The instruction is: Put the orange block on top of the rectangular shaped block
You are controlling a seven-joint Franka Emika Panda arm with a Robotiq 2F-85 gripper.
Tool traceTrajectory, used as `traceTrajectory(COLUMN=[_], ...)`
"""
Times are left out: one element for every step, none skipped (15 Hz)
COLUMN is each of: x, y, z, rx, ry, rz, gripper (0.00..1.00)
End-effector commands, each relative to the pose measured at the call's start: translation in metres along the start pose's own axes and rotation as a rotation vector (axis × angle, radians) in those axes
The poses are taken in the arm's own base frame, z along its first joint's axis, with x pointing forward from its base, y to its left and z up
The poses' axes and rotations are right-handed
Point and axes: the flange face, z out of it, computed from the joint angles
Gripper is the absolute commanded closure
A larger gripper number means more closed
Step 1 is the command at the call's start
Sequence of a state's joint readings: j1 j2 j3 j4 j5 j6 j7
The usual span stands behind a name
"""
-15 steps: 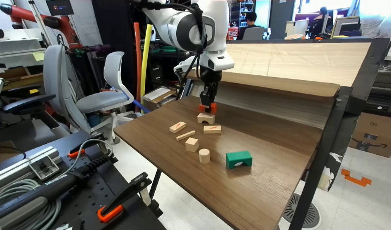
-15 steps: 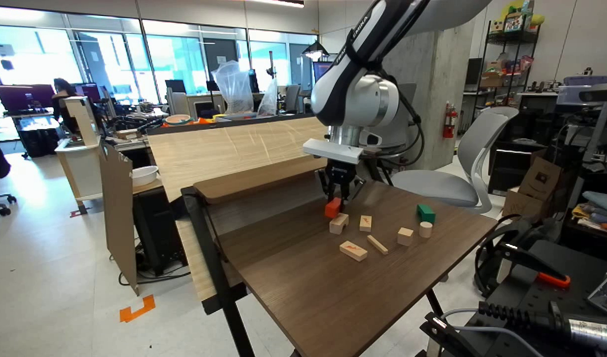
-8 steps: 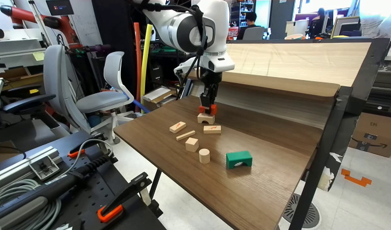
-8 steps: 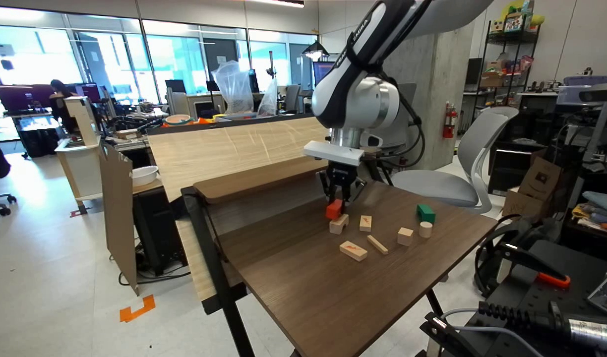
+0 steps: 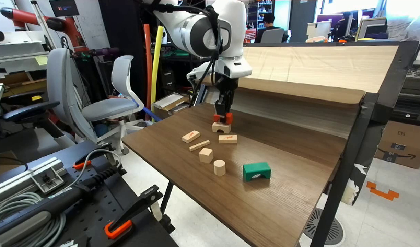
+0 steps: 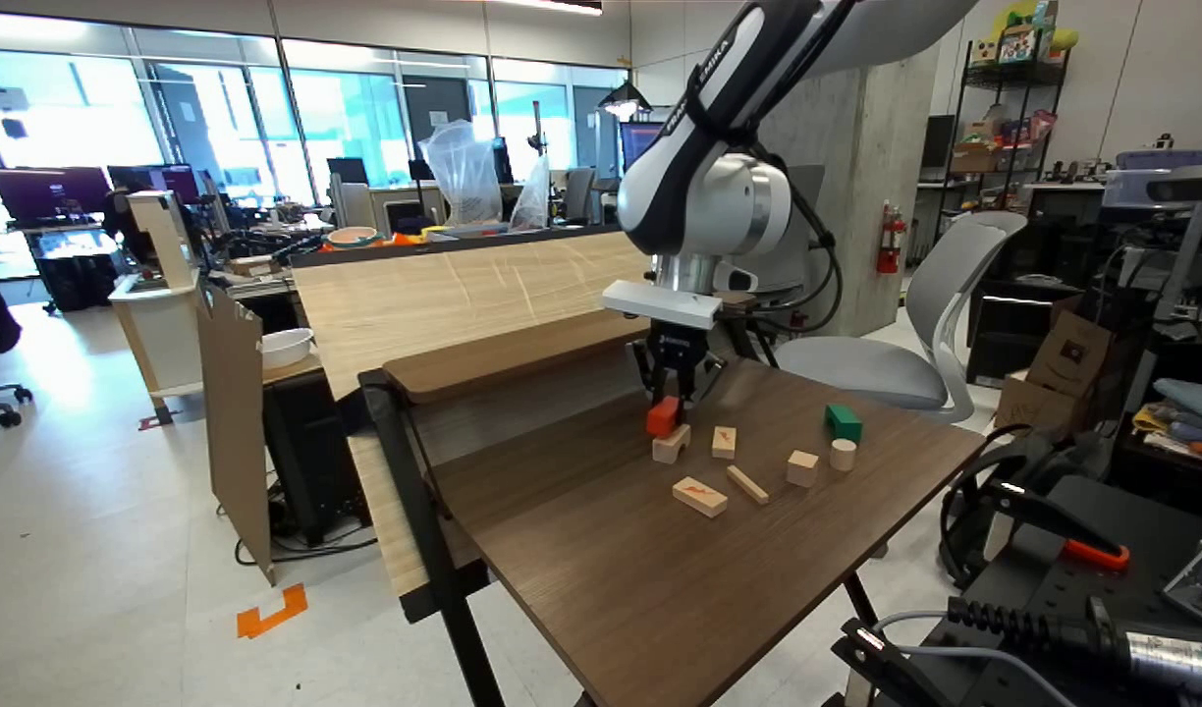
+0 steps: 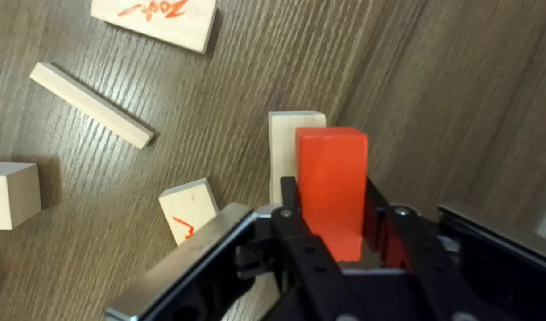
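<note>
The orange block [image 5: 229, 117] is between the fingers of my gripper [image 5: 224, 119], right above a pale wood block [image 5: 221, 126] with an arched underside, oblong from above. In an exterior view the orange block [image 6: 663, 416] appears at the top of that wood block [image 6: 669, 448]; I cannot tell if it fully rests there. In the wrist view my gripper [image 7: 330, 189] is shut on the orange block [image 7: 333, 165], one finger along each side. It lies parallel to the pale block [image 7: 283, 151] and covers its right part, offset to the right. The lower end of the pale block is hidden.
Nearby on the brown table [image 5: 282, 199] lie two flat pale blocks with orange marks [image 5: 191, 136] [image 5: 228, 139], a thin wood stick [image 5: 199, 145], a wood cube [image 5: 206, 155], a wood cylinder [image 5: 219, 167] and a green arch block [image 5: 256, 170]. A raised shelf [image 5: 299, 92] runs behind.
My gripper and the orange block have moved down slightly, closing in on the arched wood block's top. The other blocks have not moved.
</note>
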State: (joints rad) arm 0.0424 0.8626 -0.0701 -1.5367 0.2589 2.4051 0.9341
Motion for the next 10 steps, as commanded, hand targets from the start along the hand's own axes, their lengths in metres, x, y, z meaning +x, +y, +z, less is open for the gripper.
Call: traceTrajectory(x=[0.0,-0.0003,-0.0006,-0.0007,-0.0008,-0.0007,-0.0008,-0.0006,-0.0006,-0.0005], y=[-0.0029,-0.0025,-0.0021,-0.0017,-0.0014,-0.001,-0.0005,-0.0005,-0.0004,-0.0005], z=[0.0018,0.0019,0.0019,0.002,0.002,0.0019,0.002,0.0021,0.0021,0.002], rx=[-0.02,-0.022,-0.025,-0.027,-0.028,-0.029,-0.029,-0.029,-0.029,-0.028], ry=[-0.003,-0.005,-0.007,-0.008,-0.01,-0.011,-0.011,-0.01,-0.011,-0.011], rz=[-0.021,-0.023,-0.025,-0.027,-0.029,-0.031,-0.034,-0.036,-0.038,-0.042], gripper=[0.91,0.91,0.91,0.91,0.91,0.91,0.91,0.91,0.91,0.91])
